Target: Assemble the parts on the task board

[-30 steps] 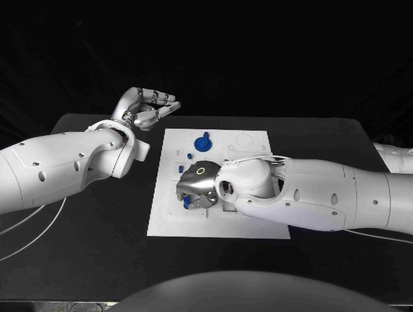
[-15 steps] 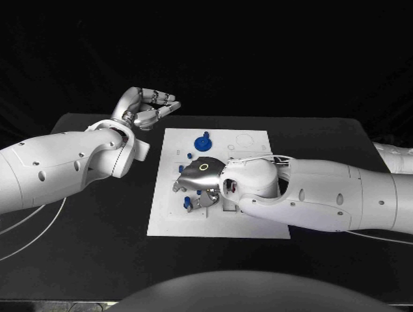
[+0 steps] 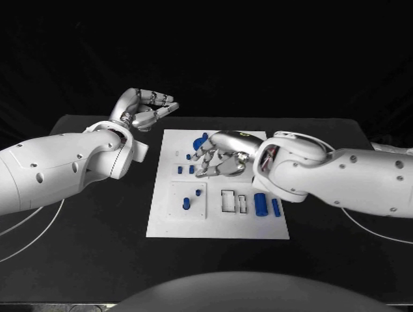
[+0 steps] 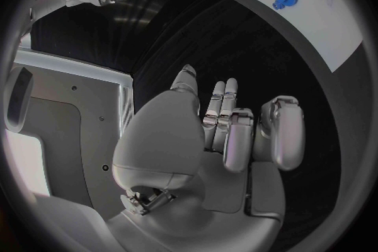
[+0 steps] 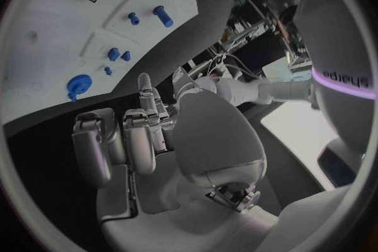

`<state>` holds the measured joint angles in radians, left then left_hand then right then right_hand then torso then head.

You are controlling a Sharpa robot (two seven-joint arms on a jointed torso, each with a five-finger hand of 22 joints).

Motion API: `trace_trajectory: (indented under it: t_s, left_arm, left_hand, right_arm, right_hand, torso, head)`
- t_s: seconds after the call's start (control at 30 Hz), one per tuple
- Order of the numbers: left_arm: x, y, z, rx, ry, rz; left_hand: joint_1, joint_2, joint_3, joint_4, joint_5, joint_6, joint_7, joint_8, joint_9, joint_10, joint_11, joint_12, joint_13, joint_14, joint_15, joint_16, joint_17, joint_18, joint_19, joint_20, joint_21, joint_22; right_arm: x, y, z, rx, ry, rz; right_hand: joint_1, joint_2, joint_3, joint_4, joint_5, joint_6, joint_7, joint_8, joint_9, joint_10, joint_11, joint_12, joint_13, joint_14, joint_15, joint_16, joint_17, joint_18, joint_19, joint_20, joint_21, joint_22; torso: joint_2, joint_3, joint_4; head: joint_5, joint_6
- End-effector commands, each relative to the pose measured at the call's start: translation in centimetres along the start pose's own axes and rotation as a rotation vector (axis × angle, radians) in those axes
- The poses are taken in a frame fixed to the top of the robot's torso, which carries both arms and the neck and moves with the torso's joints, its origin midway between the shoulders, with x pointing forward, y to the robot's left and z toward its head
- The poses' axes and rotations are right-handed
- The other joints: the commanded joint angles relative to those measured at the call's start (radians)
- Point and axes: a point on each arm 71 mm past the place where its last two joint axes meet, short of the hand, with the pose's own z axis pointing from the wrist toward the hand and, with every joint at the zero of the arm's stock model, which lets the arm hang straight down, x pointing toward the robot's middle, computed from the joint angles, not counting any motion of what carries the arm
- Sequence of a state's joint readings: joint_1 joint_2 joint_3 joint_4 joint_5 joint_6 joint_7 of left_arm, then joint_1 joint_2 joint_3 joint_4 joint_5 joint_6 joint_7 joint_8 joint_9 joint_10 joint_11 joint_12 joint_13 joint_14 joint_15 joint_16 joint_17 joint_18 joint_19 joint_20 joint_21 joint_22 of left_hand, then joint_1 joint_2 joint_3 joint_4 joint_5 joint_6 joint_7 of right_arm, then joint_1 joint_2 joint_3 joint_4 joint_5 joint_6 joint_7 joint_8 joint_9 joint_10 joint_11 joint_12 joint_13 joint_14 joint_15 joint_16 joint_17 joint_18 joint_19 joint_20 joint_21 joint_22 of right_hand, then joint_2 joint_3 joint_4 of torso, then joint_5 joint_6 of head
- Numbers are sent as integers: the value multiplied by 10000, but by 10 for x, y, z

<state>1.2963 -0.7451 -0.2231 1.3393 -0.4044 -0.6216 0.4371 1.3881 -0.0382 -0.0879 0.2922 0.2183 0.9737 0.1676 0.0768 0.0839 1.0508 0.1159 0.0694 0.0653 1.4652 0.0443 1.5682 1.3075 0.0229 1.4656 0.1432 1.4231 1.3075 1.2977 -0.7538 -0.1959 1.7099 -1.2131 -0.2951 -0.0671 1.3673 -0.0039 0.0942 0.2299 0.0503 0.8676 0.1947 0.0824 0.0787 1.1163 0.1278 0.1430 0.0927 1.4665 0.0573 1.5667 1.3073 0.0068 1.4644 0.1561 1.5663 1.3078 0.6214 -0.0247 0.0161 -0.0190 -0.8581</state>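
Honestly, I'd call this partway done at best. On the white task board (image 3: 169, 224) in the middle of the head view I can see a blue gear (image 3: 201, 141) sitting near the top edge, a few small blue pegs (image 3: 180, 170) in a row just below it on the left side, two more blue pieces (image 3: 186, 203) in the square recessed panel at lower left, and two longer blue bars (image 3: 261, 203) standing side by side at the lower right, just beside a pair of open rectangular slots (image 3: 227, 201) that look unfilled to me. Whether the small pegs are seated or only lying loose, I cannot tell from here. My right hand (image 3: 220, 155) hovers over the upper middle of the board, fingers curled loosely downward and a little apart; I see nothing between them, and the right wrist view shows them bent in with no part held. My left hand (image 3: 146, 108) sits off the board at upper left over the black table (image 3: 93, 253), fingers curled into a loose fist around nothing. I judge the slots and gear stack remain to be done.
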Motion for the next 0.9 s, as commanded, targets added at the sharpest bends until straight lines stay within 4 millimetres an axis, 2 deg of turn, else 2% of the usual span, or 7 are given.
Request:
trace_trajectory:
  t_s: [0.03, 0.3, 0.37, 0.43, 0.53, 0.8, 0.9]
  left_arm:
    - [1, -1, 1, 82, 78, -55]
    - [2, -1, 2, 78, 78, -41]
    - [3, -2, 3, 90, 108, -54]
    - [5, -2, 3, 99, 138, -67]
    - [6, -2, 4, 107, 175, -81]
    - [7, -3, 5, 104, 195, -84]
    - [8, -3, 5, 106, 213, -92]
  left_hand:
    - [25, 47, 36, 0, -8, 42, 2, -48, -12, -54, 10, -48, -16, 1056, 28, 26, 2633, 121, 137, 35, -35, 2173]
    - [25, 47, 36, 0, -8, 42, 2, -48, -12, -54, 10, -48, -16, 1056, 28, 26, 2633, 121, 137, 35, -35, 2173]
    - [25, 47, 36, 0, -8, 42, 2, -48, -12, -54, 10, -48, -16, 1056, 28, 26, 2633, 121, 137, 35, -35, 2173]
    - [25, 47, 36, 0, -8, 42, 2, -48, -12, -54, 10, -48, -16, 1056, 28, 26, 2633, 121, 137, 35, -35, 2173]
    - [25, 47, 36, 0, -8, 42, 2, -48, -12, -54, 10, -48, -16, 1056, 28, 26, 2633, 121, 137, 35, -35, 2173]
    - [25, 47, 36, 0, -8, 42, 2, -48, -12, -54, 10, -48, -16, 1056, 28, 26, 2633, 121, 137, 35, -35, 2173]
    - [20, 42, 18, 4, -9, 40, 5, -50, -13, -52, 11, -45, -15, 1056, 28, 26, 2633, 121, 136, 35, -39, 2172]
  right_arm:
    - [-11, -17, -20, 1760, 210, 3921]
    - [-31, -47, -74, 3763, 359, 4747]
    - [-30, -53, -85, 4294, 598, 4820]
    - [-28, -58, -93, 4744, 895, 4791]
    - [-22, -66, -105, 5522, 1357, 4437]
    - [-10, -77, -118, 6743, 1612, 3615]
    - [-4, -82, -122, 7168, 1709, 3224]
  right_hand:
    - [-149, 222, -69, 183, 55, -325, 20, -147, -63, 90, -10, 169, 101, 1043, 14, 41, 2635, -68, 1064, 83, 45, 2630]
    - [-593, 504, -640, 485, 379, -1126, -175, -66, -42, 397, -383, 2531, 1863, 1043, -328, 41, 2635, -68, 1064, -195, 45, 2630]
    - [-1338, 539, -1422, 210, 843, -1509, -221, 60, 16, -458, -647, 8112, 7130, 1043, -434, 41, 2635, -17, 935, -265, -153, 2549]
    - [-1461, 1016, -1670, 311, 980, -1661, -216, 389, 125, 971, -491, 12300, 11981, 1043, -437, 41, 2635, 39, 826, -351, -331, 2478]
    - [-1670, 799, -2186, 516, 1867, -2003, -332, 1002, 365, 4545, -470, 14278, 14781, 1043, -428, 41, 2635, 87, 733, -344, -495, 2415]
    - [-2385, 521, -2922, 526, 3356, -1767, -130, 3356, 1834, 4545, -187, 14278, 14781, 1043, -112, 41, 2635, -20, 966, -79, -124, 2564]
    - [-2530, 500, -3031, 523, 3415, -1808, -129, 3781, 2192, 4545, -191, 14278, 14781, 1043, -130, 41, 2635, -68, 1064, -71, 45, 2630]
  torso:
    - [-18, -15, -5]
    - [-57, -63, -81]
    - [-57, -63, -83]
    - [-50, -59, -67]
    - [-50, -63, -76]
    - [-36, -74, -69]
    - [-40, -85, -59]
  head:
    - [-89, 9]
    - [-588, 38]
    - [-738, 48]
    - [-825, 53]
    - [-945, 65]
    - [-1192, 72]
    - [-1275, 36]
